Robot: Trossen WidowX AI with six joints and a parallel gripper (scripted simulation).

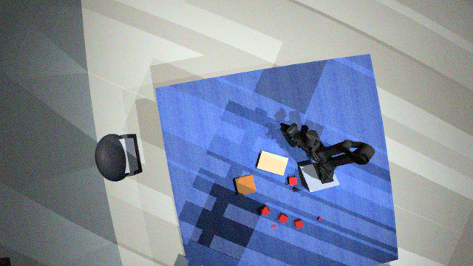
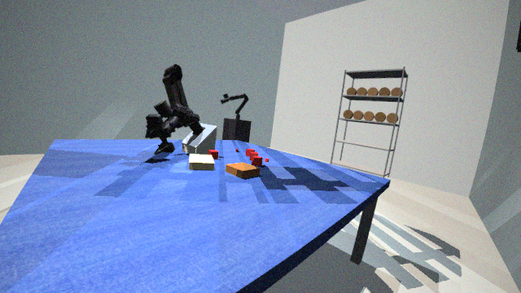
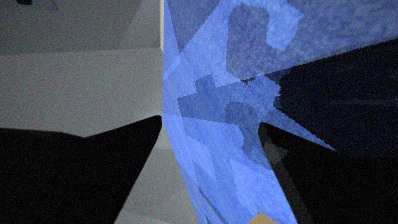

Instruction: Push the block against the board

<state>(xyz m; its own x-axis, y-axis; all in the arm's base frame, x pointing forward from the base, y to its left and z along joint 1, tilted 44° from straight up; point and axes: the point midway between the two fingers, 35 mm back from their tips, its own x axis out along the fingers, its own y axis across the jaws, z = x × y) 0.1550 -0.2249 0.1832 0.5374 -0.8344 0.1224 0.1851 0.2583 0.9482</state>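
Note:
The orange square block [image 1: 245, 185] [image 2: 242, 169] lies flat on the blue table. The cream rectangular board [image 1: 273, 163] [image 2: 201, 161] lies flat near it. Blue table shows between the two; they are apart and turned differently. An orange-tan corner [image 3: 260, 219], probably the block's, shows at the bottom of the wrist view. My gripper [image 1: 283, 128] [image 2: 164, 150] [image 3: 209, 124] is open with nothing between its fingers. It hangs a little above the table, clear of both parts, on the far side of the board from the block.
A red cube [image 1: 292, 180] [image 2: 213, 154] lies between the board and the grey wedge-shaped base [image 1: 318, 185] [image 2: 209, 136] under the arm. Several more red cubes, large and small, lie beyond the block. The blue table's [image 1: 207, 111] [image 2: 142, 236] edge is on the wrist view's left side.

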